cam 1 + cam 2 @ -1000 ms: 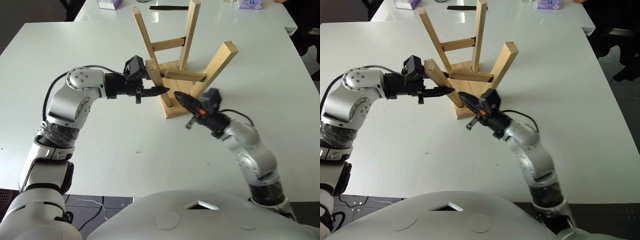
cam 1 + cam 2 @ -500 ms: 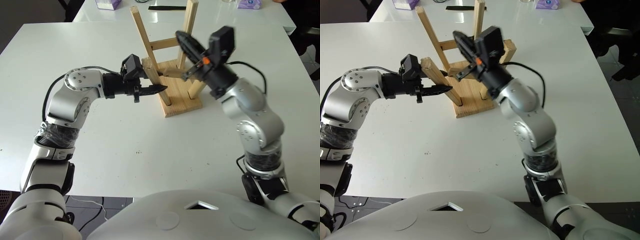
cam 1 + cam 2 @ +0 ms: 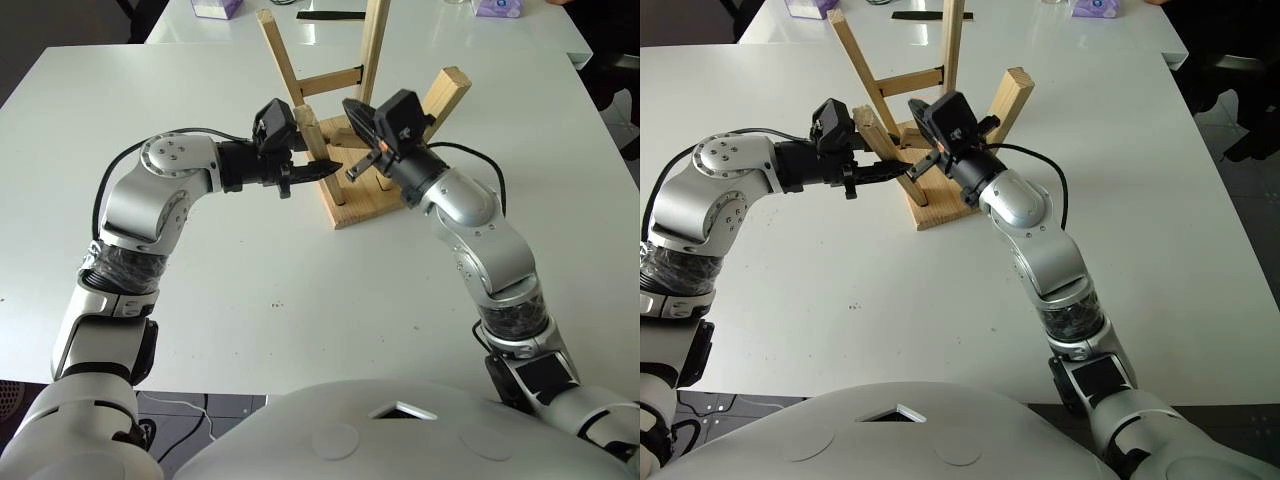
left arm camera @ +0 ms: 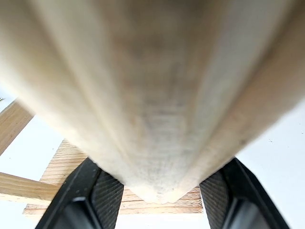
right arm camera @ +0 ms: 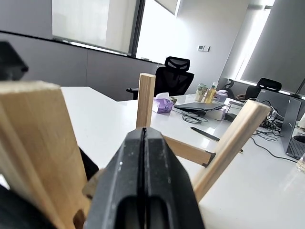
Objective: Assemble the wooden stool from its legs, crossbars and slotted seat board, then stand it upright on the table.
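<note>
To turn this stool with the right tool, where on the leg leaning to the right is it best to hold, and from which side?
Likely the upper half of the leaning leg, approached from the robot's right. That stretch is flat-sided and bare, while its lower end meets the seat board. The right tool is shut, so it must open first.

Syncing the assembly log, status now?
Left gripper at near leg, grip unclear. Right gripper shut, between legs. Wooden stool upside down on table.
</note>
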Available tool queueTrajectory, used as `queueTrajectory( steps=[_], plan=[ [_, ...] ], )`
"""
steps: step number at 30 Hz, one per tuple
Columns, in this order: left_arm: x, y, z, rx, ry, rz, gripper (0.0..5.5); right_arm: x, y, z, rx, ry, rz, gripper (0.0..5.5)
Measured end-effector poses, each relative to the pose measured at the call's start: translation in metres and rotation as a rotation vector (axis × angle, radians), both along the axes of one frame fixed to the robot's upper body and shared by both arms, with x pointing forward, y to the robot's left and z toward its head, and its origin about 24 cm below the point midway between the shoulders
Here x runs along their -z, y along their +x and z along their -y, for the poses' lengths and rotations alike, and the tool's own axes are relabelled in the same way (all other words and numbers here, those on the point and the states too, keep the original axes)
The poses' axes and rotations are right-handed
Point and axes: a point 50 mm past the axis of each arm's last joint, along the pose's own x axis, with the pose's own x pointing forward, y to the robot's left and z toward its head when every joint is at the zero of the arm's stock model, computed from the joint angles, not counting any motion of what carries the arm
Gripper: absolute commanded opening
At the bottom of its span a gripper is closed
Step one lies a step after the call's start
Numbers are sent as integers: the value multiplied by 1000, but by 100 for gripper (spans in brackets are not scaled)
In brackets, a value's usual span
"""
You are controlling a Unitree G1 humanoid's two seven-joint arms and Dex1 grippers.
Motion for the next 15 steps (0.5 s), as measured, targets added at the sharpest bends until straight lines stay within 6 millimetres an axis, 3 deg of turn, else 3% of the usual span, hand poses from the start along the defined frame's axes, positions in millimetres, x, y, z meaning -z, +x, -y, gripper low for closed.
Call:
queueTrajectory(
  steps=[11, 15],
  plan=[
    [0, 0, -2, -5, -4, -2, 205, 5, 3, 4, 7, -38, -11, 0],
    [2, 2, -8, -30, -22, -11, 205, -18, 11, 5, 23, 64, 36, 0]
  ],
)
